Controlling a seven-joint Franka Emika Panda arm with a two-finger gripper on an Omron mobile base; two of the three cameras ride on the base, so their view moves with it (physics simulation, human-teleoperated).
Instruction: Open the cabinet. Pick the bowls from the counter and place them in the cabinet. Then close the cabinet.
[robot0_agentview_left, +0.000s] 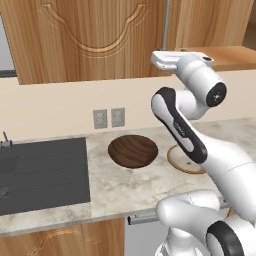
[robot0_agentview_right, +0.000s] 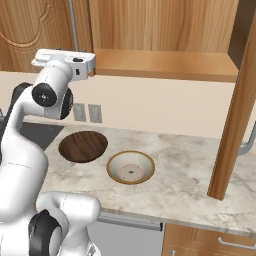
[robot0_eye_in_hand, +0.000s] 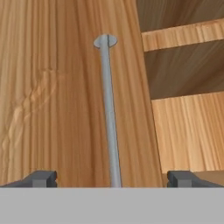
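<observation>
The cabinet (robot0_agentview_right: 165, 30) has two doors. The right door (robot0_agentview_right: 235, 115) stands swung open, edge-on in the right base view, exposing one interior shelf (robot0_agentview_right: 165, 65). The left door (robot0_agentview_left: 95, 35) is closed, its carved curved panel facing the room.

The gripper (robot0_eye_in_hand: 111, 178) is raised to the closed left door. Its two fingertips (robot0_eye_in_hand: 41, 178) are spread to their full width and hold nothing. One long grey bar handle (robot0_eye_in_hand: 109, 113) runs between them in the hand view; whether either tip touches the handle cannot be told.

Two bowls rest on the counter (robot0_agentview_right: 190, 185), both upright and apart from each other. The dark brown wooden bowl (robot0_agentview_left: 133, 151) sits nearer the sink (robot0_agentview_left: 42, 172). The tan bowl (robot0_agentview_right: 130, 167), pale and speckled inside, sits just to its right; in the left base view the arm covers most of it.

Two wall outlets (robot0_agentview_left: 108, 118) are mounted side by side on the backsplash behind the wooden bowl.
</observation>
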